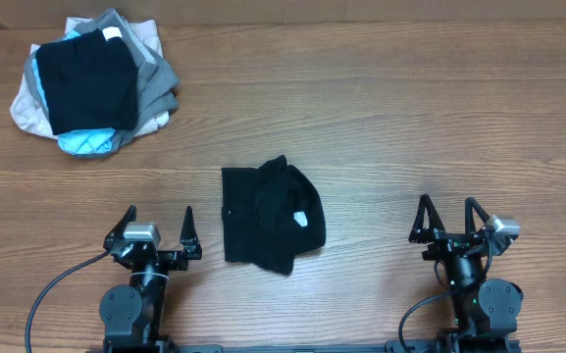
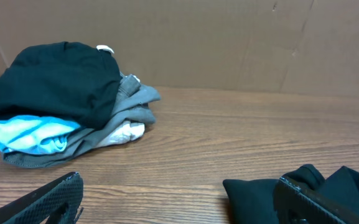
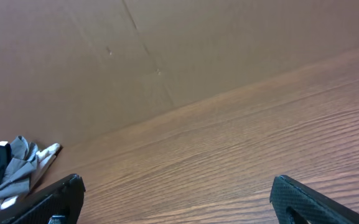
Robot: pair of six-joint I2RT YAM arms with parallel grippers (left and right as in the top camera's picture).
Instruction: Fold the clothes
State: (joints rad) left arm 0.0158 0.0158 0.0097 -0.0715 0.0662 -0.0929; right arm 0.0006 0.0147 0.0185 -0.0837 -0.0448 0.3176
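Black shirt (image 1: 268, 217), wood-grain brown table (image 1: 390, 118)

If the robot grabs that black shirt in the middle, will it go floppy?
Probably floppy: the black shirt lies in soft, uneven folds, so lifted edges would likely droop. It looks light, and on the smooth wooden table a push may bunch it.
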